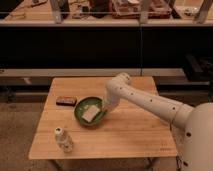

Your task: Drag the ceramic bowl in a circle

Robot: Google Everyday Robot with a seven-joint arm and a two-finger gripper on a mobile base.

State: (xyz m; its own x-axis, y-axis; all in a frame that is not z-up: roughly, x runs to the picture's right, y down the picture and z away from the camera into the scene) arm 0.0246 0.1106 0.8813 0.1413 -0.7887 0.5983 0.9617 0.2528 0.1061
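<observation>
Reaching down from the right, the gripper [102, 113] sits at the right rim of the ceramic bowl [80, 116], fingers drawn together. The bowl lies left of centre on the wooden table [135, 135], near 1 dark block [66, 101], with 1 white bottle [63, 139] toward the front edge.

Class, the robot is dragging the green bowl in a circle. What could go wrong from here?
The small dark block lies close left of the ceramic bowl; a leftward sweep could shove it.
The white bottle stands below-left of the bowl; a wide circle could topple it.
The shut claw sits at the bowl's right rim and might slip off.
</observation>
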